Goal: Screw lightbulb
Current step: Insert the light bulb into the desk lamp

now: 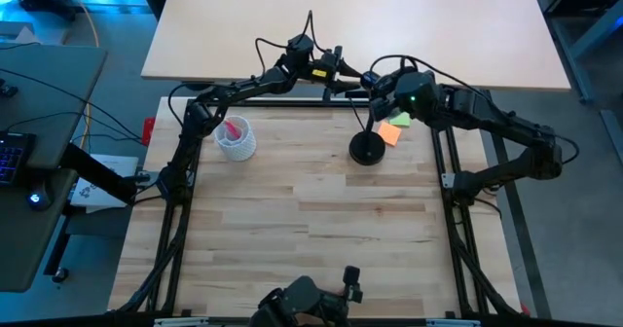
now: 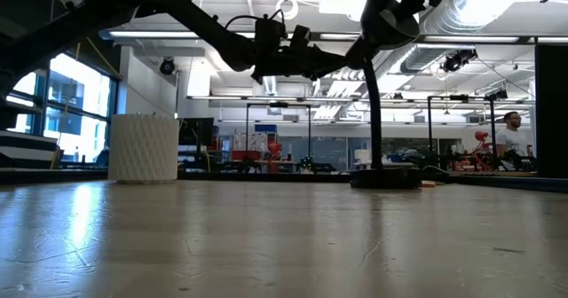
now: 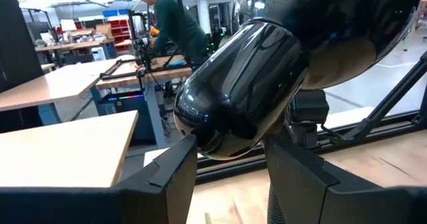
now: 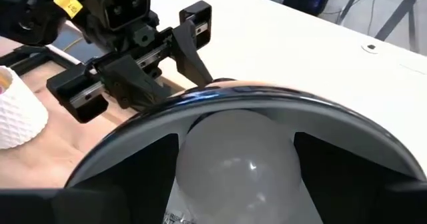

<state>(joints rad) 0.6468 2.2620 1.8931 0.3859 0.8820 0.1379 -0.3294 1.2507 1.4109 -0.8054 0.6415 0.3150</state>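
1. The small white frosted lightbulb (image 4: 230,159) sits inside the glossy black dome shade of the desk lamp (image 3: 243,84). The right wrist view looks straight into the shade's rim, and the bulb's rounded end fills the opening. Its screw base is hidden, so how deep the thread has gone cannot be told.
2. The right gripper (image 4: 230,184) has its two dark fingers (image 4: 127,167) set wide on either side of the bulb, inside the rim. They frame it closely, and it looks like a grip for turning, though actual contact is hard to confirm.
3. The left gripper (image 3: 230,174) holds the outside of the shade between half-spread fingers, apparently steadying the lamp head.
4. The lamp's round black base (image 1: 367,149) stands near the far edge of the pale wooden table (image 1: 311,239), toward its right corner. A white ribbed cup (image 1: 237,139) stands toward the far left corner, well apart.
5. Judgement: the bulb is placed in the socket; tightening it and letting go of both holds seem left.
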